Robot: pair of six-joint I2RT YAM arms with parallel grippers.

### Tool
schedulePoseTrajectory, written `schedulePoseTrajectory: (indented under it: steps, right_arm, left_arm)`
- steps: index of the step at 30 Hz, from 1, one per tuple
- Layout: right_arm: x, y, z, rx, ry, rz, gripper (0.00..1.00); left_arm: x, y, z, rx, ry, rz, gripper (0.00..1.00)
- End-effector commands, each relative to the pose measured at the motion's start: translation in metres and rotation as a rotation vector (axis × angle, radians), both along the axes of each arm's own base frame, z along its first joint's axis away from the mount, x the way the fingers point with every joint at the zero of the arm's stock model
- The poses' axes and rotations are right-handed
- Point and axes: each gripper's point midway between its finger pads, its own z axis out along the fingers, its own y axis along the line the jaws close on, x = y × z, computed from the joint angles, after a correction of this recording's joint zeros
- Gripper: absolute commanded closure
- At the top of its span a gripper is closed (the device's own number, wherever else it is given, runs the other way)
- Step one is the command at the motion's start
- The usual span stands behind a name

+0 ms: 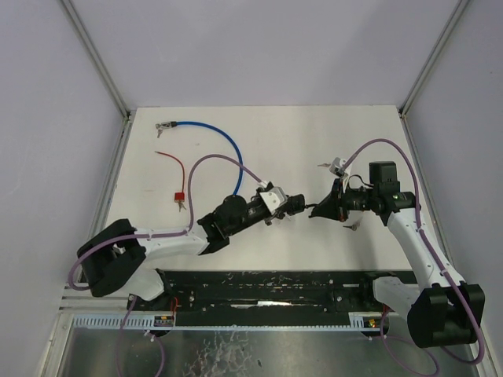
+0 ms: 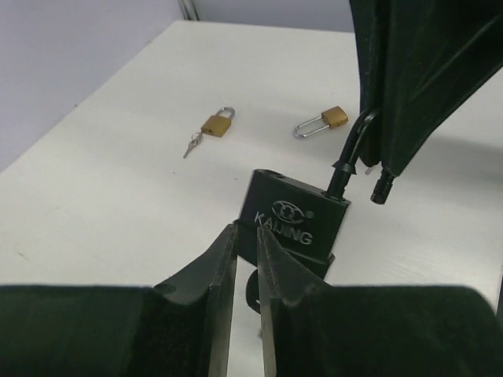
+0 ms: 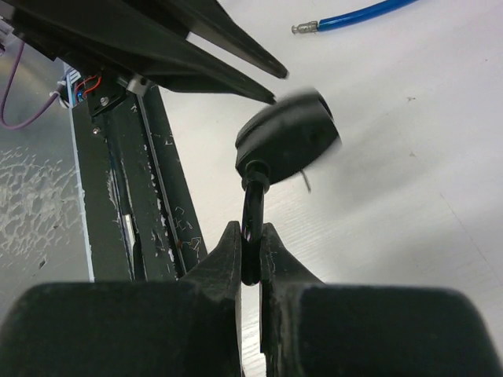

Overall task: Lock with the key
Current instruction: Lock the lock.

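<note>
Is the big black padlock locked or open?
Open. In the left wrist view, one end of the shackle hangs free outside the black padlock.

Probably a robotics lab — white table (image 1: 314,133) boxed in by plain grey panels (image 1: 259,47).

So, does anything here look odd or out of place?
Only the black padlock: the right gripper pinches it by its shackle, which stands sprung open. A brass padlock on the table also lies with its shackle open. Nothing looks spilled or broken.
</note>
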Motion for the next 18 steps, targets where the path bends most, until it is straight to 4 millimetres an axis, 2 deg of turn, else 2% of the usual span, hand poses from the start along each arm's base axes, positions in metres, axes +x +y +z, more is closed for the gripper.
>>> schedulePoseTrajectory:
  steps: [1,5,9,14,18]
  right_arm:
    - [0.0,0.008,0.039,0.084,-0.123,0.074,1.0]
    - [-0.001,0.008,0.04,0.084,-0.127,0.077,1.0]
    - [-0.001,0.008,0.04,0.082,-0.133,0.076,1.0]
    - [-0.002,0.008,0.041,0.081,-0.141,0.079,1.0]
    - [-0.006,0.008,0.044,0.087,-0.172,0.101,1.0]
  left_arm:
    - [0.012,-0.015,0.003,0.0,0.063,0.007,0.86]
    - [0.018,-0.028,-0.009,0.052,0.102,-0.006,0.86]
    - [0.017,-0.027,-0.008,0.042,0.106,-0.009,0.86]
    - [0.013,-0.008,0.012,-0.047,0.09,0.019,0.67]
    - [-0.001,0.013,0.027,-0.158,0.096,-0.032,0.49]
